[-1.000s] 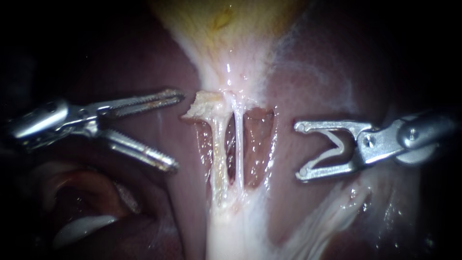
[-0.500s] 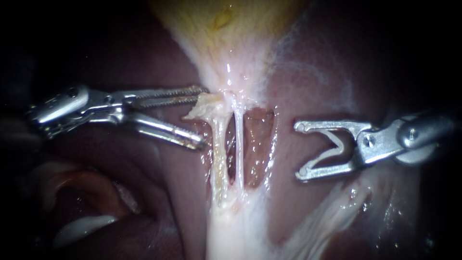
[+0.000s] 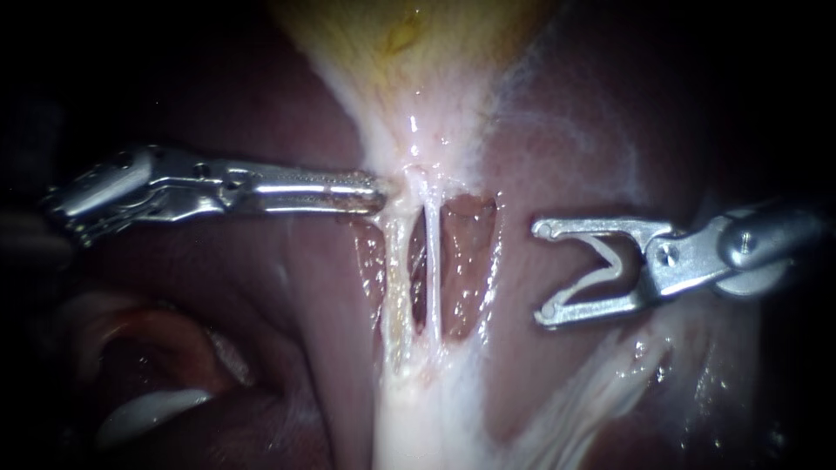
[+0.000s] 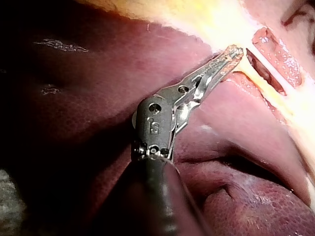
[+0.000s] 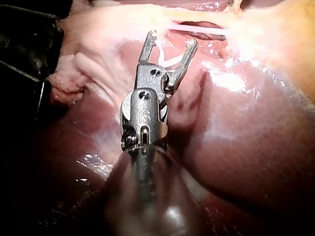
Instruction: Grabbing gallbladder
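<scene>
The yellowish gallbladder narrows downward into a pale neck, and two thin pale tubes run down from it over the liver. My left instrument comes in level from the left. Its jaws lie together on the pale flap at the left edge of the gallbladder's neck, and the flap is hidden between them. In the left wrist view its jaws pinch that pale edge of the gallbladder. My right instrument hangs right of the tubes, apart from them, jaws spread around a pale V-shaped clip.
Dark red liver surrounds the tubes. Two windows of bare liver show beside the tubes. White fatty tissue spreads at the lower right. In the right wrist view the clip sits between the jaws, short of the pale tissue ahead.
My left instrument moved right to the gallbladder's neck, and its jaws went from wide open to shut on the pale flap. The right instrument has not moved.
</scene>
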Robot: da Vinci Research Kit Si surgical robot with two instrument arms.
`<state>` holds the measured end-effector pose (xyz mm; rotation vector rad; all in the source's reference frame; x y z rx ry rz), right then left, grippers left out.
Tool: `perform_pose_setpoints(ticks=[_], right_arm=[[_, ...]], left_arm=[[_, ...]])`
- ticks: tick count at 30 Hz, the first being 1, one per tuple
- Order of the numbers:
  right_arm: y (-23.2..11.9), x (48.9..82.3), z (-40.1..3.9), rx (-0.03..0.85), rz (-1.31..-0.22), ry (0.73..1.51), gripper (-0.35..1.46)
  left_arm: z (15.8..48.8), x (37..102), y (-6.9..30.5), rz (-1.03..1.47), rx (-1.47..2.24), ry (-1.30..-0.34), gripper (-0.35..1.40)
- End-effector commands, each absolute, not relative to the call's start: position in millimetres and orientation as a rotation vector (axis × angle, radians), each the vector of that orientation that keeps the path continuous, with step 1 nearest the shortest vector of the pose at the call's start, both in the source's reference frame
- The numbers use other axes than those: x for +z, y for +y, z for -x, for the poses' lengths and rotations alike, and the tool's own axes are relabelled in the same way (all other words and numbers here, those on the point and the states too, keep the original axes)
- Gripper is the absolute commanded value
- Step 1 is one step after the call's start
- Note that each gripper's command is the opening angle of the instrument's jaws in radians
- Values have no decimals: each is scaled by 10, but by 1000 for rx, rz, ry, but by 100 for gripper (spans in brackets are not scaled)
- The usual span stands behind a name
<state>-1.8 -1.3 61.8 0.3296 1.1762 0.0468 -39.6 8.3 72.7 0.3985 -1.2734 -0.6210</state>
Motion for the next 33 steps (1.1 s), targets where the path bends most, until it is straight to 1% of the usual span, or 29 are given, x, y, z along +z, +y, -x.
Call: perform_pose_setpoints(ticks=[1,5,11,19,33], right_arm=[[-13,618,18,47,-330,1176,49],[-13,618,18,47,-330,1176,49],[-13,618,18,47,-330,1176,49],[-13,618,18,47,-330,1176,49],[-13,618,18,47,-330,1176,49]], left_arm=[[395,723,81,-401,-619,-1275,-35],[386,708,80,-412,-625,-1275,-35],[368,680,89,-414,-644,-1266,-35],[354,644,96,-423,-673,-1284,-35],[352,643,95,-422,-675,-1286,-35]])
